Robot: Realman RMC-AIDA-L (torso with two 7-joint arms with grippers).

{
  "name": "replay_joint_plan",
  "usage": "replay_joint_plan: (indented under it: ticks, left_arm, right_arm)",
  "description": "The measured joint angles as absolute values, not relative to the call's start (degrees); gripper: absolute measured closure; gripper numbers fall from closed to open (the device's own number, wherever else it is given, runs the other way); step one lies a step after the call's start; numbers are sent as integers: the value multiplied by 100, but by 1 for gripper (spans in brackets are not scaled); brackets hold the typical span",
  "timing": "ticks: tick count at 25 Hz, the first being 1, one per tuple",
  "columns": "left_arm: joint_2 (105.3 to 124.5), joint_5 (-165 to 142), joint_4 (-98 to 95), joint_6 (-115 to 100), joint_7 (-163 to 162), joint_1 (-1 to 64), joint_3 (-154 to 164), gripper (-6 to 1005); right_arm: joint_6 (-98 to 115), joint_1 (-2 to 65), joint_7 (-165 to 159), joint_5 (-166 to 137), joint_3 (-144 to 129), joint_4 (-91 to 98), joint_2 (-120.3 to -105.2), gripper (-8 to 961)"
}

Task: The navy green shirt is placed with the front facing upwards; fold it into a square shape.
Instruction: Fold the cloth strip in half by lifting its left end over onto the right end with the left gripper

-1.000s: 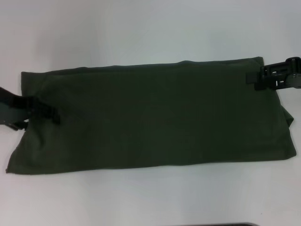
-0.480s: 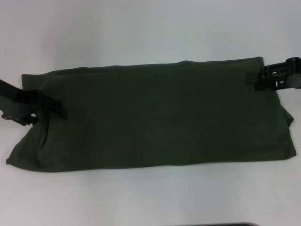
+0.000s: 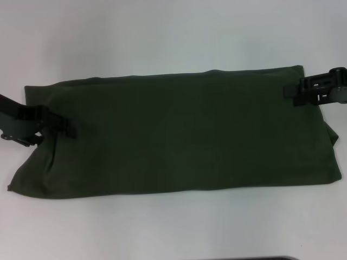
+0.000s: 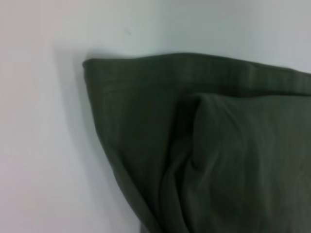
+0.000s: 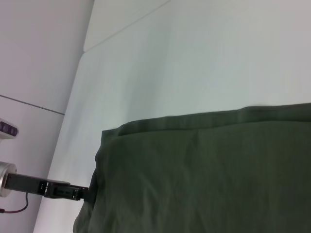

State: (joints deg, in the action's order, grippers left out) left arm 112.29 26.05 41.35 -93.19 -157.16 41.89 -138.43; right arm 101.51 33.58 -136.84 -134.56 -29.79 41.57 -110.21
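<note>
The desk [image 3: 173,32] is bare white around the shirt [image 3: 179,135], a wide green band across the frame's middle, plain side up. Since a second ago its lower left corner has drawn inward and puckered, so the left edge looks pushed rightward. The left claw [image 3: 68,127] at mid left grasps that edge. The right claw [image 3: 295,93], upper right, is unmoved; its grip I cannot tell. Nothing obstructs.

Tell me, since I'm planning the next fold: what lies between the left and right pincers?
In the head view, only the navy green shirt spans the stretch between the left pincer and the right pincer, plain side up, nothing on it.
</note>
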Motion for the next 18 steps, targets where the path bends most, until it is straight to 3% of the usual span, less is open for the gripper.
replay_joint_plan:
  ticks: [18]
  left_arm:
    - [11210,2783,4046,-9396,-15594,4269,-13975,251]
  right_arm:
    - [10169,3344,-13688,-13429,-2979,4157,-11012,309]
